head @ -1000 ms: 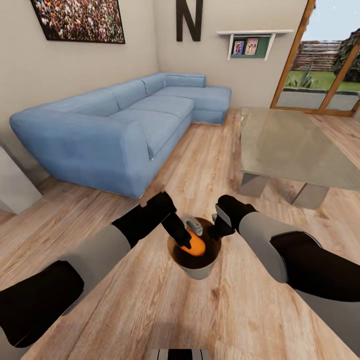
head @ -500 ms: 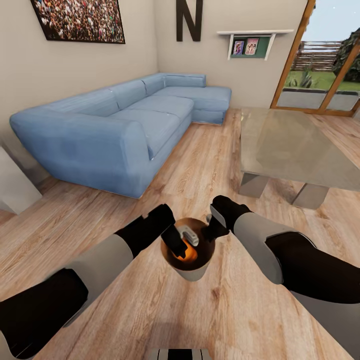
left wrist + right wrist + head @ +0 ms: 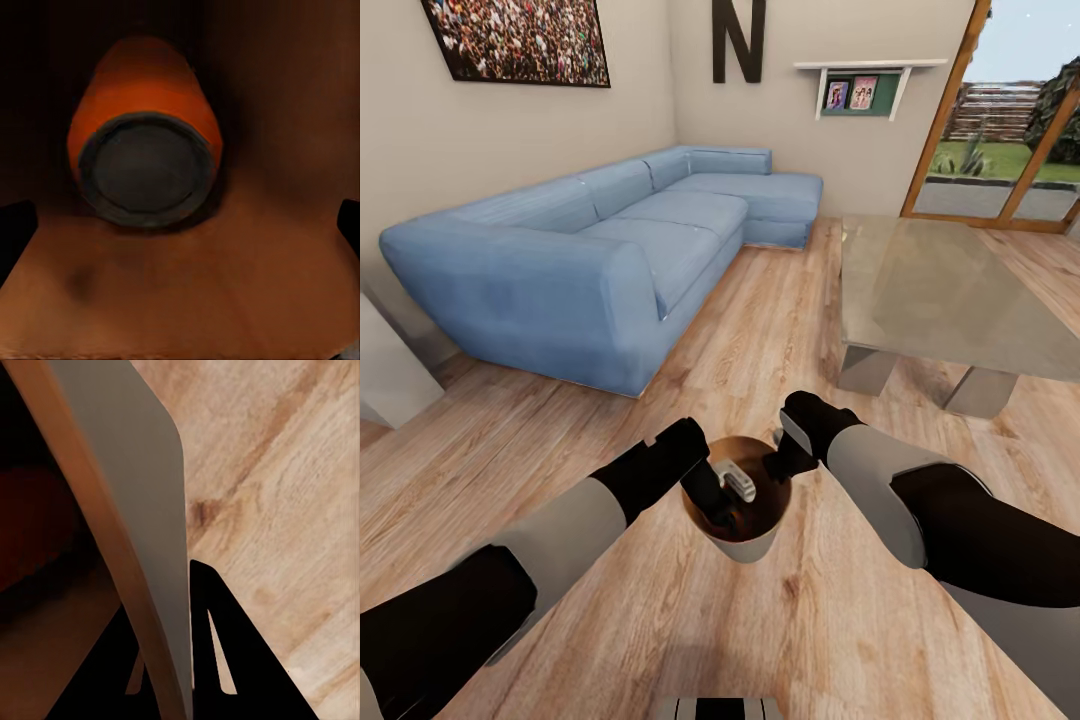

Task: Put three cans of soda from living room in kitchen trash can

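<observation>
The left hand (image 3: 712, 490) dips into the trash can (image 3: 745, 545) in the head view, while the right hand (image 3: 778, 455) pinches its rim — the can is carried above the living room's wood floor (image 3: 840, 620). In the left wrist view the fingers (image 3: 16, 225) stand wide apart, and the orange soda can (image 3: 142, 150) lies free on the bottom. In the right wrist view the fingers (image 3: 217, 660) straddle the can wall (image 3: 127, 510), clamped. My advice: lift the left hand straight up — don't snag the rim.

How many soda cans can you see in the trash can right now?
1: an orange soda can lying inside the trash can, in front of the open left gripper. Others may be hidden.
</observation>
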You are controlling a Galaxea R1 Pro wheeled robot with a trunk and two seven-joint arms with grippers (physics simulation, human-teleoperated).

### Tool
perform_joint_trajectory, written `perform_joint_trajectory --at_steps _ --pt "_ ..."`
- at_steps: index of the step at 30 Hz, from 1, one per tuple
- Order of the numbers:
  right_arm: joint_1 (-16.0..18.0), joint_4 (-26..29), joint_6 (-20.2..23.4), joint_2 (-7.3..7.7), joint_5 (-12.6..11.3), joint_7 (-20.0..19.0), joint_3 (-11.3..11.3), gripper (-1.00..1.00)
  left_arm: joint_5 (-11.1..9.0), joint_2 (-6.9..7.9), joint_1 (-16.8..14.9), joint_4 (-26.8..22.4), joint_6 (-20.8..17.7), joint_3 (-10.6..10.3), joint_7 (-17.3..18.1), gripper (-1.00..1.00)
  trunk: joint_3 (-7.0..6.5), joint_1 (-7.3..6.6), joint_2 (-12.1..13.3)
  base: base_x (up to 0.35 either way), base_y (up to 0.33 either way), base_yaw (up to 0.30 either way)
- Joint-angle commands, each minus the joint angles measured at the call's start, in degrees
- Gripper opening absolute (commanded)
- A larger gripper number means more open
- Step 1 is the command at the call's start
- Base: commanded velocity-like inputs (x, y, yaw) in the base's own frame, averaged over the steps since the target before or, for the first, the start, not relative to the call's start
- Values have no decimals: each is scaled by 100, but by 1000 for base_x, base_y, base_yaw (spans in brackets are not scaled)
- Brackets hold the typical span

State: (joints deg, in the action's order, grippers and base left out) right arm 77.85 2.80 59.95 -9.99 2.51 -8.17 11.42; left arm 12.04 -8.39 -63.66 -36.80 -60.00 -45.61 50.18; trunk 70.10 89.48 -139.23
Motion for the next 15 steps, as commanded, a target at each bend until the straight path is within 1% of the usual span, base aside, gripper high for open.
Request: perform_joint_trajectory --at_steps 1,5,8,12,13,14,15 --pt "2 2 5 0 -110 -44 -87 -100 0 3 1 -6 0 0 -2 100 -1 -1 0 0 0 0" --pt "2 2 5 0 -110 -44 -89 -100 0 33 2 -123 0 2 0 100 -1 -1 0 0 0 0" --pt "2 2 5 1 -110 -44 -91 -100 0 58 3 -335 0 8 -1 100 -1 -1 0 0 0 0" --pt "2 2 5 8 -110 -44 -94 -100 -20 93 37 -1058 0 49 22 100 -1 -1 0 0 0 0" --pt "2 7 5 16 -110 -44 -95 -100 -31 156 137 -1383 0 65 38 100 -1 -1 0 0 0 0" --pt "2 11 5 27 -110 -44 -95 -100 -44 265 287 -1766 0 82 54 100 -1 -1 0 0 0 0" --pt "2 14 5 37 -110 -44 -96 -100 -57 436 445 -2186 0 107 88 100 -1 -1 0 0 0 0"
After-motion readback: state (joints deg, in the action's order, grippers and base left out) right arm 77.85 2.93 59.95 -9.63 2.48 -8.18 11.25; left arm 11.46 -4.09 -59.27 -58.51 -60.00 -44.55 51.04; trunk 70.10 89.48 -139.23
